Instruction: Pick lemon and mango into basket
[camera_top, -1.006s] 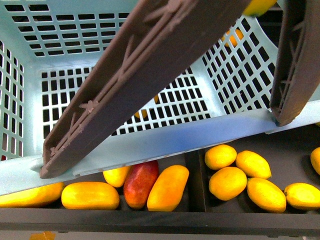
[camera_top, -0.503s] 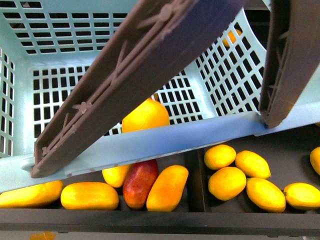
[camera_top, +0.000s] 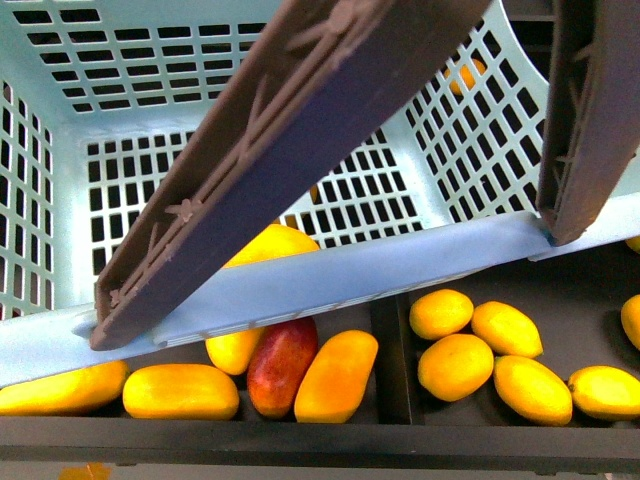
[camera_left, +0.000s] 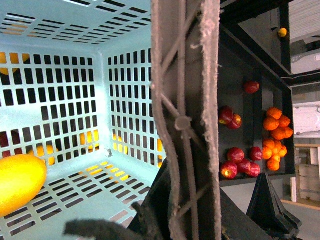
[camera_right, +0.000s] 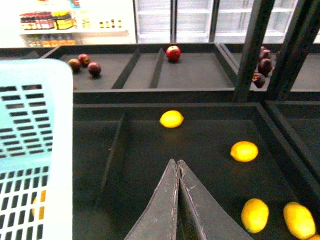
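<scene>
One yellow fruit (camera_top: 268, 243) lay on the slotted floor of the basket (camera_top: 300, 285), half hidden in the front view by the near rim and a brown handle (camera_top: 300, 130). In the left wrist view it (camera_left: 17, 182) rested near a side wall. Partly covered as it was, I could tell by its long oval shape that it was the mango.

The right gripper (camera_right: 177, 167) hung over the dark shelf (camera_right: 210, 135) beside the basket, its two fingers pressed together with nothing between them. Loose lemons (camera_right: 244, 151) lay below it.

The left gripper (camera_left: 210, 212) showed only as dark shapes on either side of the handle. How far it stood open could not be told.

Below the basket's rim, a red mango (camera_top: 280, 365) lay between yellow mangoes (camera_top: 335, 375).
</scene>
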